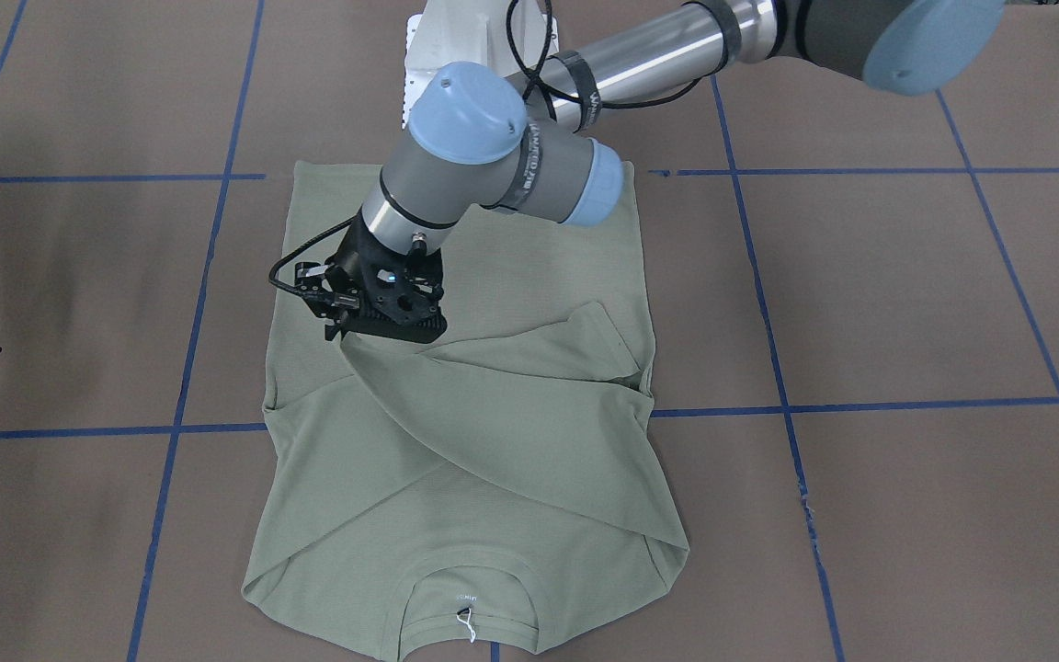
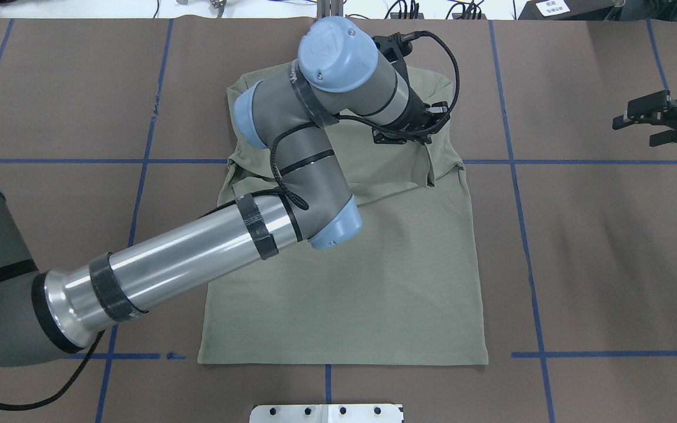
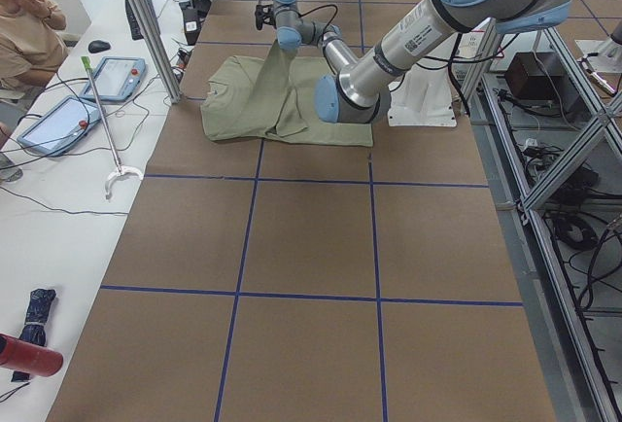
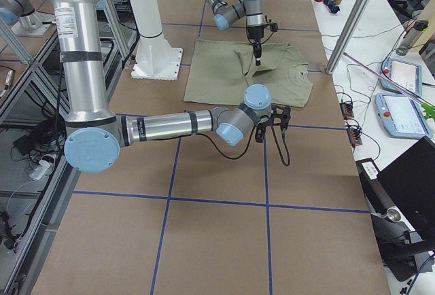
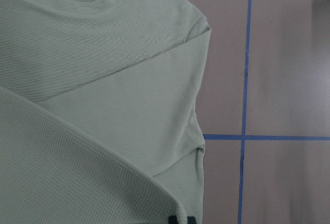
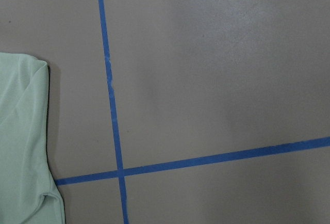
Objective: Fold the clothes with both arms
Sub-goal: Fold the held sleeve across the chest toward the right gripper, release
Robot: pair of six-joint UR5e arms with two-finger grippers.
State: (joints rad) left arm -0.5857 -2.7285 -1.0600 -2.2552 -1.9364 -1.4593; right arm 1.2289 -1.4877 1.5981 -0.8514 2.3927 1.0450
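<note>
Left gripper [image 1: 338, 333]: seen from across the table, clamped on a cuff of the sage-green shirt [image 1: 336, 496], holding that sleeve [image 1: 493, 432] lifted and drawn slantwise over the chest.
Shirt: flat on the brown table [image 1: 906, 294], collar away from the robot and hem toward its base. Another fold of cloth lies across the body.
Left arm [image 2: 185, 264]: from overhead, reaching in from the left and across the garment to its far right part.
Right gripper [image 2: 637, 126]: fingers apart with nothing between them, over bare table well right of the shirt.
Person [image 3: 24, 23]: in the left-end view, seated at the white bench beside the table. The raised sleeve hangs as a peak under the left gripper.
Right arm [image 4: 170, 124]: in the right-end view, stretched low over the table, its gripper near the shirt's edge but apart from it.
Tape lines [image 5: 243, 105]: on the left wrist camera, blue lines cross right of the shoulder, and cloth runs down to a black fingertip at the bottom edge.
Shirt edge: on the right wrist camera, at the left, beside a blue tape cross on bare table.
</note>
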